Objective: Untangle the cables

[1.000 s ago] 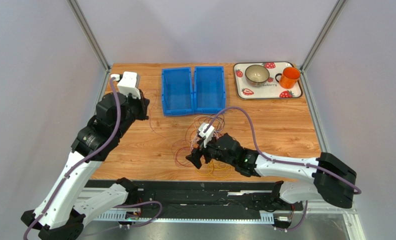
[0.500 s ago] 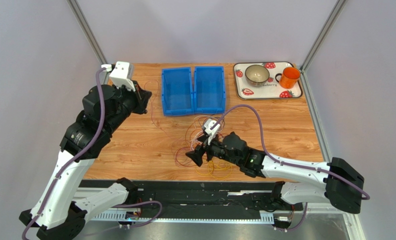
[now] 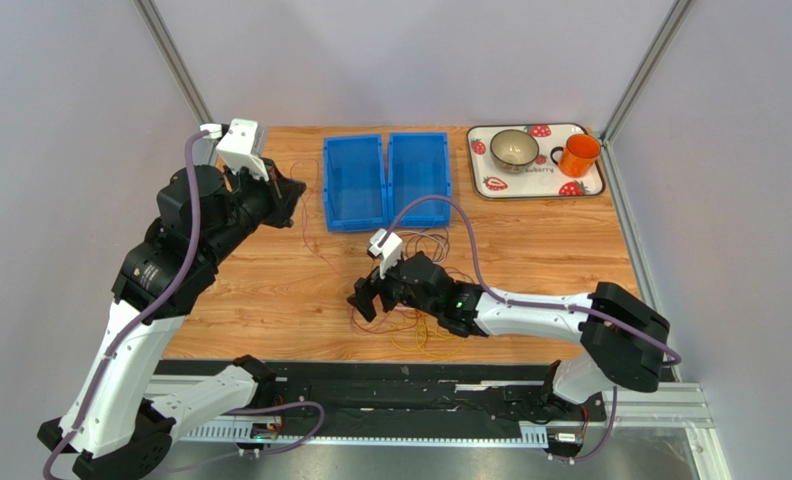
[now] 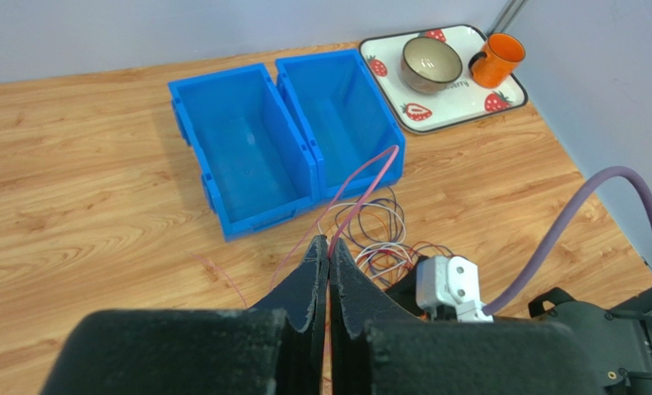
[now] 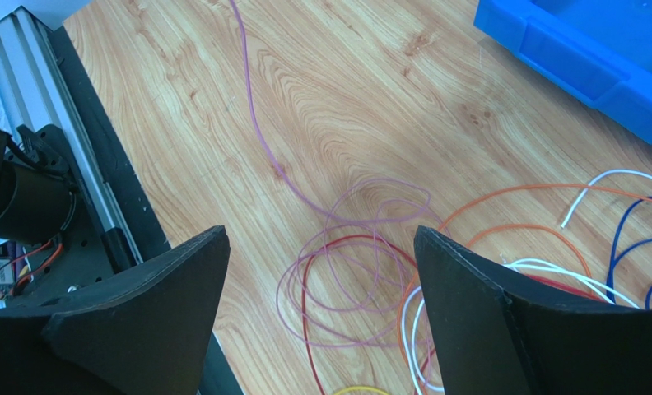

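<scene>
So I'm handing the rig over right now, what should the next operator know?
Left gripper: shut on the pink cable, raised beside the blue bins.
Right gripper: open above the pile of cables, holding nothing.
Done: one pink end drawn out to the left.
Left to do: its loops lie in the pile with red, white, orange and blue cables; none is separated.

Thin multicoloured cables (image 5: 362, 271) in loose tangled loops
</scene>
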Controlling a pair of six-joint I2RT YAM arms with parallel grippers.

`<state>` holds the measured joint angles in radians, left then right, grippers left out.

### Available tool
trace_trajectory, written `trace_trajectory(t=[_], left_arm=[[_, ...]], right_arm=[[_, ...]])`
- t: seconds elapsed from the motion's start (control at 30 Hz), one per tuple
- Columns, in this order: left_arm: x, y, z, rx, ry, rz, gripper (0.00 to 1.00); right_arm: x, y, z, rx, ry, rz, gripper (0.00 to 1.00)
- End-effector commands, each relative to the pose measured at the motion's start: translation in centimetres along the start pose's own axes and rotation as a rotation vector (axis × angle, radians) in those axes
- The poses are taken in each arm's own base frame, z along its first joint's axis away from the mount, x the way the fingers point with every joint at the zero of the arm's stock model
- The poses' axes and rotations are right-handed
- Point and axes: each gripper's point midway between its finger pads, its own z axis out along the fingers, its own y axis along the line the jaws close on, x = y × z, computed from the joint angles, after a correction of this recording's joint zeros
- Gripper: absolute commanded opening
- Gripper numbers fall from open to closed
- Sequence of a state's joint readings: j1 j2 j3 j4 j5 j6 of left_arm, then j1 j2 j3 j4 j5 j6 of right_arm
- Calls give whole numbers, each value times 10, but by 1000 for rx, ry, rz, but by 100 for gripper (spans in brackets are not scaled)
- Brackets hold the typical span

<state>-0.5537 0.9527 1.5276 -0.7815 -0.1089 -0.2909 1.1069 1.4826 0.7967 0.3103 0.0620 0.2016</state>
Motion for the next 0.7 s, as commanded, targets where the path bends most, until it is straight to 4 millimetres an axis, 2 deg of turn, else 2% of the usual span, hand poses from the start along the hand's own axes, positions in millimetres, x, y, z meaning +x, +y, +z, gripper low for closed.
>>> trace_trajectory(t=[0.0, 0.1, 0.2, 0.27, 0.3, 0.33, 0.37, 0.43, 0.5, 0.6, 0.63, 0.67], left_arm=[[-10, -4, -9, 20, -24, -15, 0], [-9, -4, -10, 23, -22, -14, 0], [-9, -4, -11, 23, -23, -12, 0], [-8, -4, -11, 24, -22, -9, 0], [-9, -4, -11, 26, -26, -11, 0], [-8, -4, -10, 23, -22, -7, 0], [-9, -4, -10, 23, -23, -8, 0], [-11, -3, -10, 21, -26, -3, 0], [-12, -4, -10, 21, -29, -3, 0], [-15, -4, -12, 22, -36, -6, 0], [-17, -4, -12, 21, -41, -6, 0], [-18, -4, -12, 22, -46, -8, 0]], right_arm=[[-34, 3, 17, 18, -86, -4, 87], [-38, 2, 23, 28, -86, -14, 87], [-37, 2, 29, 31, -74, -22, 79], [-31, 1, 33, 33, -50, -27, 54], [-37, 4, 35, 28, -53, -30, 42], [-31, 3, 35, 30, -16, -34, 7], [-28, 4, 37, 29, 6, -36, 0], [-32, 7, 36, 18, 7, -44, 0], [-47, 12, 28, 5, -26, -48, 0], [-84, 20, 15, -13, -83, -82, 0], [-107, 24, 8, -17, -115, -108, 0], [-120, 27, 3, -21, -134, -124, 0]])
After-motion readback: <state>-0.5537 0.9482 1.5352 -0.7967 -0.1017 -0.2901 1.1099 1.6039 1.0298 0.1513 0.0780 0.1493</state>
